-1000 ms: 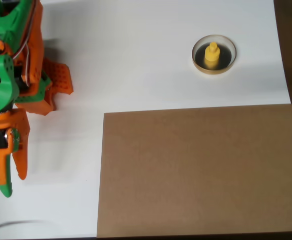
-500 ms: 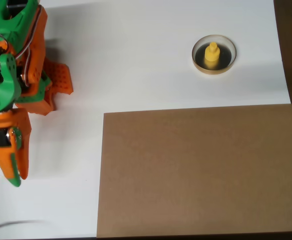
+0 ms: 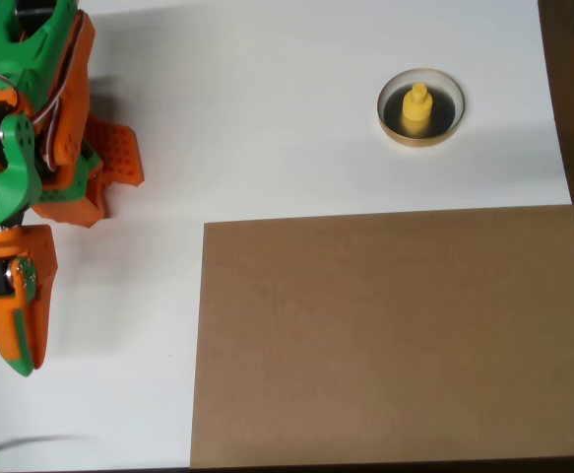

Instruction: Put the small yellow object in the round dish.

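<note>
A: What does the overhead view show, biggest things first?

B: A white tabletop (image 3: 296,148) carries everything. A large brown board (image 3: 390,335) lies flat on it, covering the lower right part of the picture. The orange and green arm (image 3: 21,148) stands at the left edge, well apart from the board.

A: And the gripper?

B: The gripper (image 3: 21,360) points toward the bottom of the picture at the lower left. Its orange finger and green finger lie together with no gap between them, and nothing is held in it.

A: Where is the round dish?

B: The round dish (image 3: 421,141) sits on the bare white tabletop at the upper right, above the board's top edge and apart from it. It has a pale tan rim and a dark inside.

A: What is in it?

B: The small yellow object (image 3: 416,108) stands inside the dish, on the dark floor, roughly at the middle. Nothing else is in the dish.

A: Does anything stand between the arm and the dish?

B: Only open white tabletop lies between them. The board lies lower in the picture, off that line.

A: Which way does the yellow piece point?

B: It stands upright on its wide base. In the picture the narrow knob shows toward the top, so its long axis runs up toward the camera.
</note>
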